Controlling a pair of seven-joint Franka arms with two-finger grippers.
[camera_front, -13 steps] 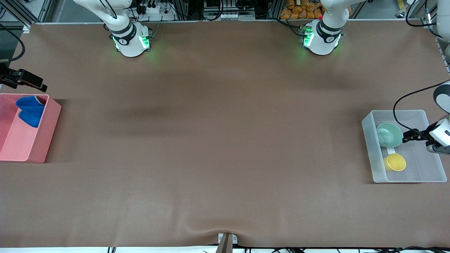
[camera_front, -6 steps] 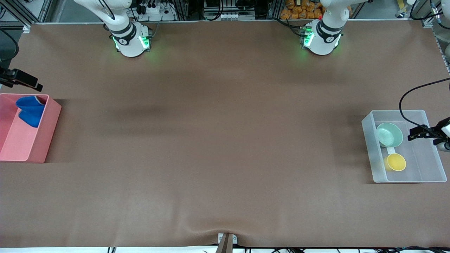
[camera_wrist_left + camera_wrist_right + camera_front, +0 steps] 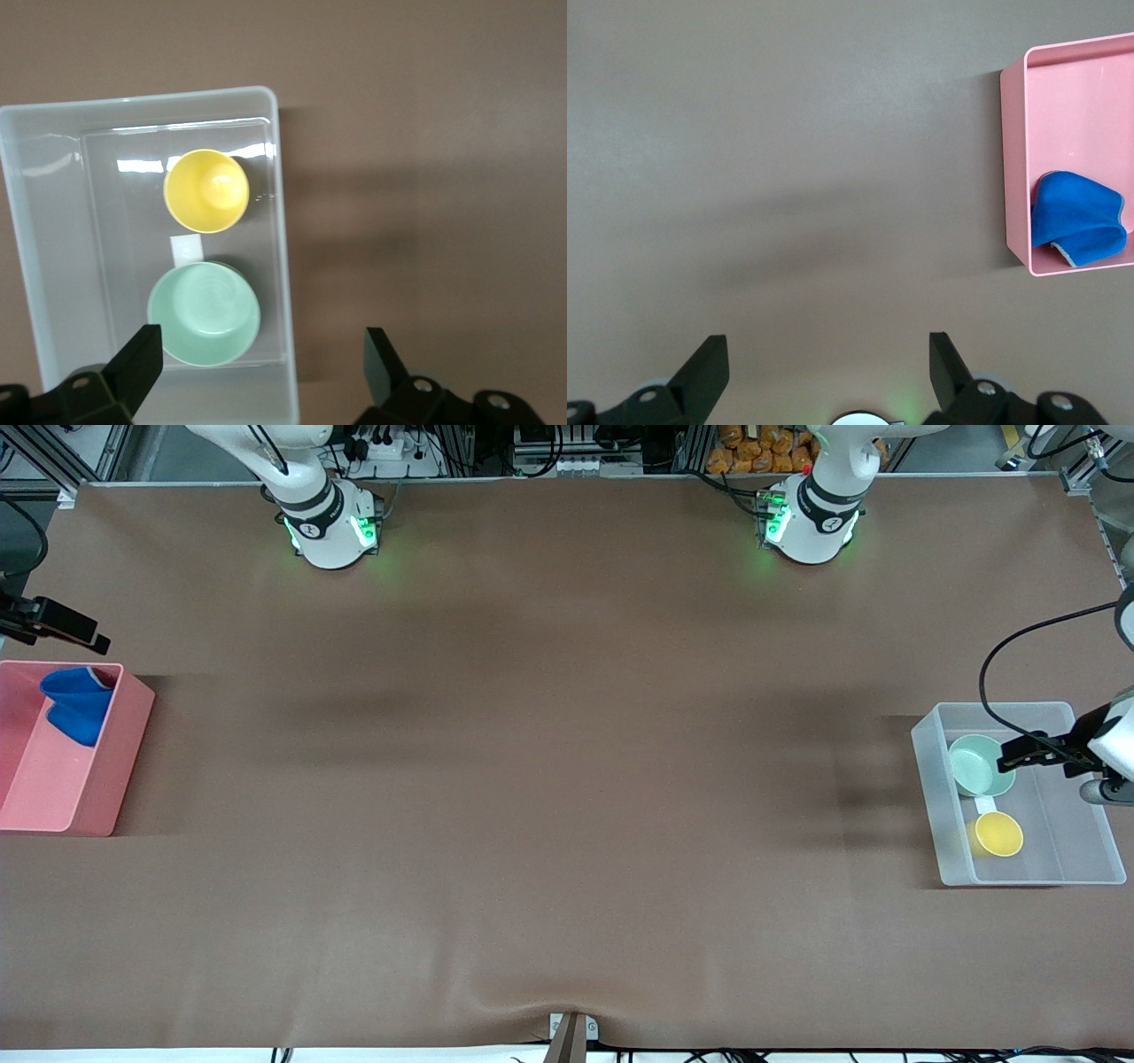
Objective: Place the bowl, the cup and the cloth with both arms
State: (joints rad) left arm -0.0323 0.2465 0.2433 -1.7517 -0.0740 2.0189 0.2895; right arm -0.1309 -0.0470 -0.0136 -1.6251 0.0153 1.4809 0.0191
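Hovering over the clear bin [image 3: 930, 779], left gripper [image 3: 1010, 760] fingers spread, bowl [image 3: 204, 312] below them, cup [image 3: 205, 190] beside. Right gripper [image 3: 75, 633] spread above table near pink bin [image 3: 1014, 159], cloth [image 3: 1078, 217] inside.

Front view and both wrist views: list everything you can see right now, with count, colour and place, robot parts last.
bowl: one, mint green, in the clear bin, beside the cup
cup: one, yellow, in the clear bin, nearer the front camera than the bowl
clear bin: one, translucent, left arm's end of table
cloth: one, blue, in the pink bin
pink bin: one, right arm's end
left gripper: open, over the bowl
right gripper: open, over the table by the pink bin
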